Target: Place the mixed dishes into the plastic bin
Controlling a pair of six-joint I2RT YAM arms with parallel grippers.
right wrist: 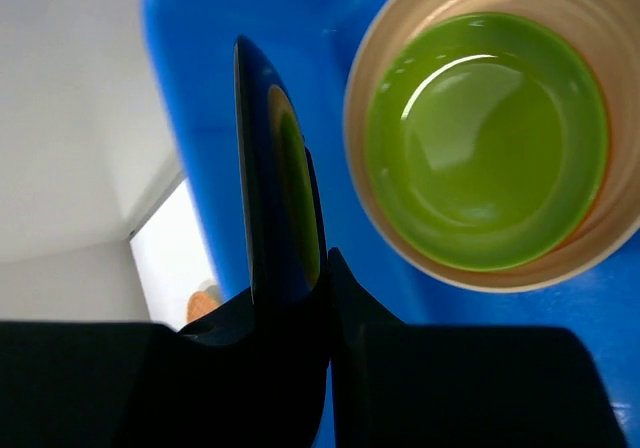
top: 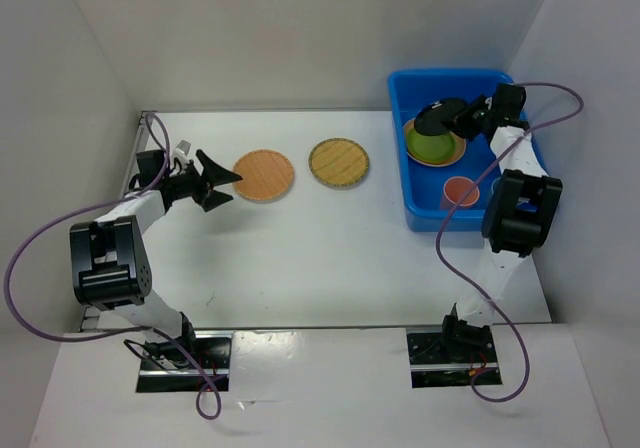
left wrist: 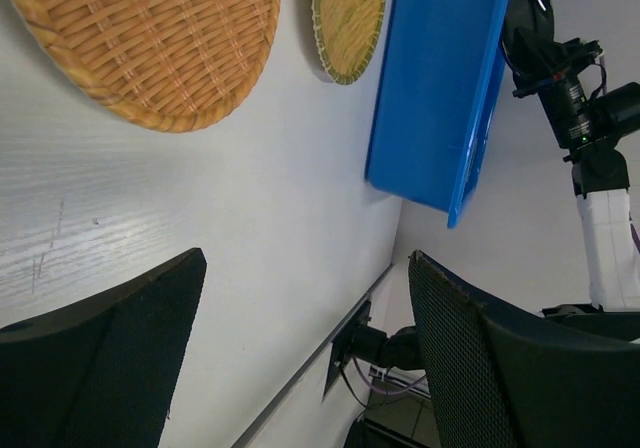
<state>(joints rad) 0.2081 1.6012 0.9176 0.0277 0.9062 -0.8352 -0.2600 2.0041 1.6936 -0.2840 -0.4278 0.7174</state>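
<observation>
Top external view: the white table (top: pixel 330 268), walled in white on three sides, carries the blue bin (top: pixel 425 193) at its far right. The right arm reaches forward over the bin, its gripper (top: pixel 462 120) pinching a black plate (top: pixel 438 118) by the rim, tilted above the bin's far half. Just beneath, a green plate (top: pixel 432 145) sits nested in a tan plate (right wrist: pixel 500 280) on the bin floor. A pinkish cup (top: pixel 460 190) stands nearer. The left arm bends low across the table's left side, its gripper (top: pixel 232 189) spread wide, just beside an orange woven plate (top: pixel 264 175). A bamboo plate (top: pixel 339 163) lies right of that, apart.
</observation>
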